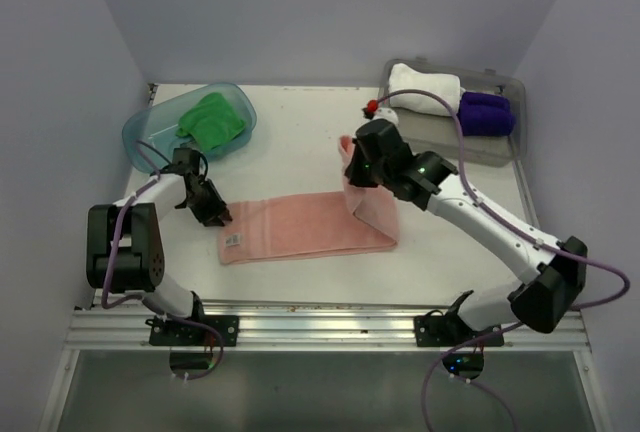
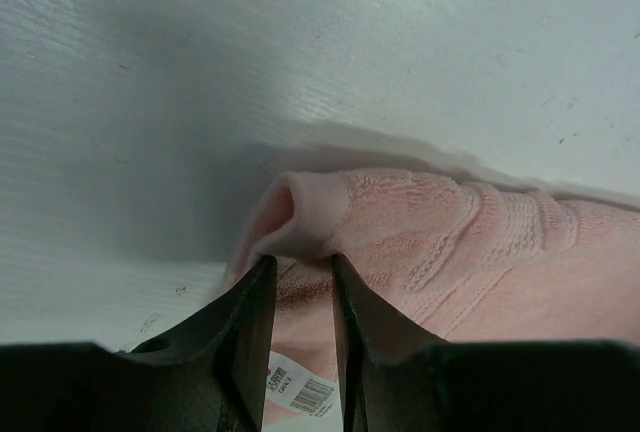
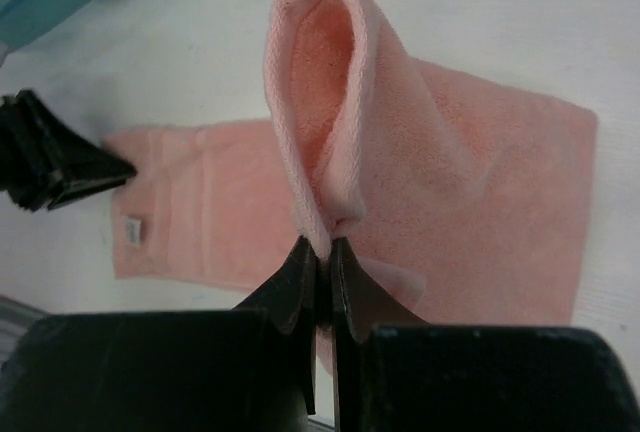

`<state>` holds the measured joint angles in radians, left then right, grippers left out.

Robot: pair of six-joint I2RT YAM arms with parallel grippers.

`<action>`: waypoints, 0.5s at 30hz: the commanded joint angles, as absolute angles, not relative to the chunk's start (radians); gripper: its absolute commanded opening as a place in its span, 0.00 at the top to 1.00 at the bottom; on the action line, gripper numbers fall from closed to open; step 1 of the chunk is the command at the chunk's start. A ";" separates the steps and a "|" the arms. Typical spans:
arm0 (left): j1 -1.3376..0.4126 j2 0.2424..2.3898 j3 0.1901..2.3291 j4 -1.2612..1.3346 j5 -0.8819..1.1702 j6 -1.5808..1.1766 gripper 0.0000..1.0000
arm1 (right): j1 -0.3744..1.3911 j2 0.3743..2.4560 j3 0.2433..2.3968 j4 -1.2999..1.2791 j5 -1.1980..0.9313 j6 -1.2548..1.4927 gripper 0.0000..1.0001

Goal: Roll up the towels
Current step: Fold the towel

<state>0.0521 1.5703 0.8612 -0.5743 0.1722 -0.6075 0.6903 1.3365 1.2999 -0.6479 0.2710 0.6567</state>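
The salmon pink towel lies as a long strip across the middle of the table. My right gripper is shut on its right end, which stands up as a raised loop above the flat part. In the right wrist view the gripper pinches the loop's hem. My left gripper is at the towel's left end. There its narrowly parted fingertips straddle a small raised fold of the corner. A white label shows below. The green towel, white towel and dark purple towel lie apart.
The green towel sits crumpled in a teal see-through tub at the back left. The white and purple towels lie rolled in a clear grey tray at the back right. Walls close in the table on three sides.
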 commanded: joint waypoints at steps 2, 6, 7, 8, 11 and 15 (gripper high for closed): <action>0.057 1.569 0.859 -0.538 0.147 -0.595 0.67 | 0.863 1.466 1.463 -0.571 0.288 0.678 1.00; 0.055 1.565 0.858 -0.546 0.141 -0.597 0.67 | 0.997 1.664 1.589 -0.549 0.275 0.672 1.00; 0.057 1.568 0.851 -0.546 0.141 -0.597 0.67 | 1.012 1.696 1.617 -0.545 0.270 0.669 1.00; 0.057 1.568 0.845 -0.546 0.143 -0.598 0.67 | 1.029 1.736 1.676 -0.545 0.273 0.664 1.00; 0.055 1.569 0.825 -0.534 0.150 -0.604 0.67 | 1.097 1.885 1.803 -0.557 0.284 0.632 1.00; 0.057 1.565 0.813 -0.531 0.153 -0.604 0.67 | 1.126 2.031 1.908 -0.574 0.256 0.627 1.00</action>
